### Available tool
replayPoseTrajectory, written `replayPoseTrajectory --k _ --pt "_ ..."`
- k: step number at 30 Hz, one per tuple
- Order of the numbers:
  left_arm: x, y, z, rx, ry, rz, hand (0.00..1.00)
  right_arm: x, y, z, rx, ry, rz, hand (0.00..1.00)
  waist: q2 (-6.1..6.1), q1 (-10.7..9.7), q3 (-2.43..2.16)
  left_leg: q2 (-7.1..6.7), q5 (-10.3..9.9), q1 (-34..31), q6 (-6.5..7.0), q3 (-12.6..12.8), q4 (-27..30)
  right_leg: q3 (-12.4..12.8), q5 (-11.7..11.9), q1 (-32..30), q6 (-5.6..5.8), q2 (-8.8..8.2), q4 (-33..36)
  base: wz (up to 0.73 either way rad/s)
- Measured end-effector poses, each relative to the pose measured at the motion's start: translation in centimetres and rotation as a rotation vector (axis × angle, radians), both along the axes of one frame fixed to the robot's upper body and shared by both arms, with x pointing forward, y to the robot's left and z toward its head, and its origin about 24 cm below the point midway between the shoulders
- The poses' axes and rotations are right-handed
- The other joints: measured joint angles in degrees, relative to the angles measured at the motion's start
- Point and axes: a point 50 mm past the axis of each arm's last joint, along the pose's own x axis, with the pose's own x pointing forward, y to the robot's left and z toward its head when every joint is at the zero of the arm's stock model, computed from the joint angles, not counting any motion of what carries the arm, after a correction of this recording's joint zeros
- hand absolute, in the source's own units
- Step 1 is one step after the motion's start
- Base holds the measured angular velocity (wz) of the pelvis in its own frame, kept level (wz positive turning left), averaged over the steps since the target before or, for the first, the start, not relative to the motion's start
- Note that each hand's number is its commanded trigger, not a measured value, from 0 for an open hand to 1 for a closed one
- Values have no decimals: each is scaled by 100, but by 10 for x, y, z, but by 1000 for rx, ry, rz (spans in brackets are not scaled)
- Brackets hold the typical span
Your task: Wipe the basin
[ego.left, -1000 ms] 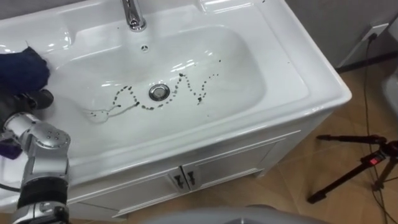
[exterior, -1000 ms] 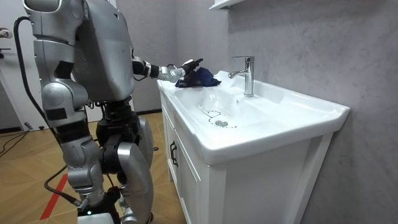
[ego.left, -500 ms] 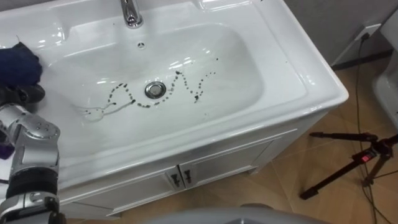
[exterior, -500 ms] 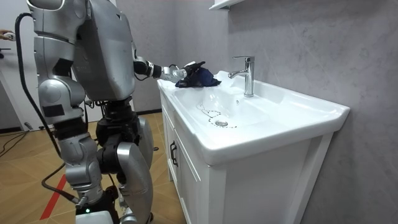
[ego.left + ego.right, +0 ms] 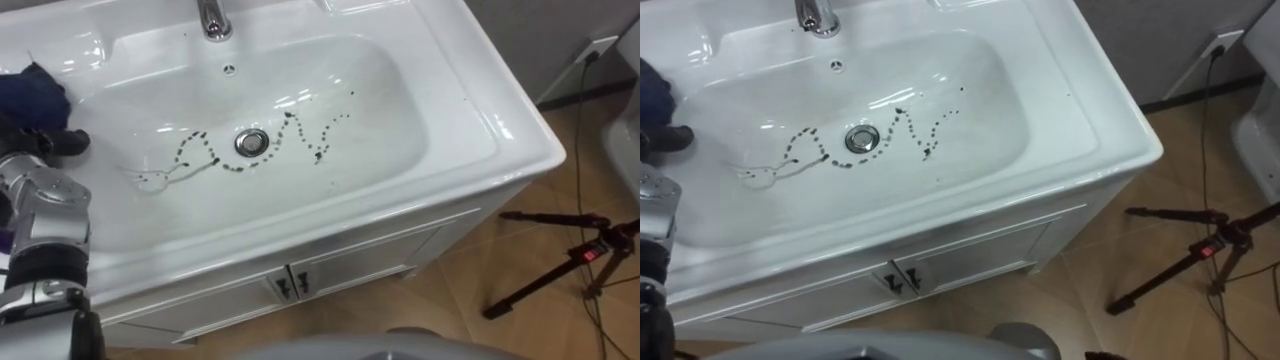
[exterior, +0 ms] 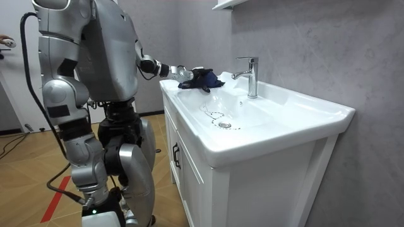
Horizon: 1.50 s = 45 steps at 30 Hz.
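The white basin [image 5: 450, 120] has a trail of dark specks [image 5: 300, 128] running in a wavy line across its bowl, on both sides of the drain [image 5: 252, 142]. A chrome tap [image 5: 212, 18] stands at the back. A dark blue cloth [image 5: 30, 92] lies bunched on the basin's left deck [image 6: 203, 78]. My left hand [image 5: 55, 142] rests at the cloth's near edge, reaching in from the left [image 6: 184, 74] [image 5: 665, 138]. I stand at the basin's left front corner.
Below the basin is a white cabinet with two small door handles [image 5: 293, 287]. A black tripod [image 5: 565, 268] stands on the wooden floor to the right, beside a wall socket [image 5: 603, 47] with a cable.
In the room view my left hand has come down from above the cloth onto its near edge. The eye view has shifted slightly.
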Motion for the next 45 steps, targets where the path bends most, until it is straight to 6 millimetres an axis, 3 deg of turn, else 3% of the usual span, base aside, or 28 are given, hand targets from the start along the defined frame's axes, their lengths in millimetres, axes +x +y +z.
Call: replayPoseTrajectory --k 6,7,12,14,22,36,45 --pt "5 -1 -3 6 85 -42 100 -2 -1 0 -9 28 16 0 19 53 -9 0 2 -5 -1 62 7 19 -1 -25 -3 1 33 -2" --pt "6 -3 -5 6 99 -54 100 -2 -2 0 -12 30 16 0 52 74 -28 0 3 4 -1 72 8 29 0 -20 -3 1 28 -5" --pt "5 -7 -20 -29 220 -110 100 -1 -9 2 -35 47 32 0 230 55 -25 -2 3 100 -1 120 9 73 0 12 -4 4 34 -6" --pt "6 -5 -21 -32 237 -102 100 0 -11 3 -43 54 40 0 285 16 -47 -5 19 104 -2 121 8 95 1 10 -7 6 44 0" --pt "-1 7 -20 -25 264 -67 100 3 -18 5 -66 57 43 0 261 1 -49 -25 25 159 -2 133 6 130 -11 39 2 -4 118 0" --pt "-3 7 -23 -71 246 -40 100 4 -18 5 -65 54 42 0 249 34 -50 -22 26 205 0 171 7 153 -20 39 -7 4 156 -1" --pt "5 -2 -18 -102 136 -31 100 14 -17 5 -66 11 57 0 199 -46 -35 -52 38 82 20 -21 49 4 -29 26 7 -72 116 11"
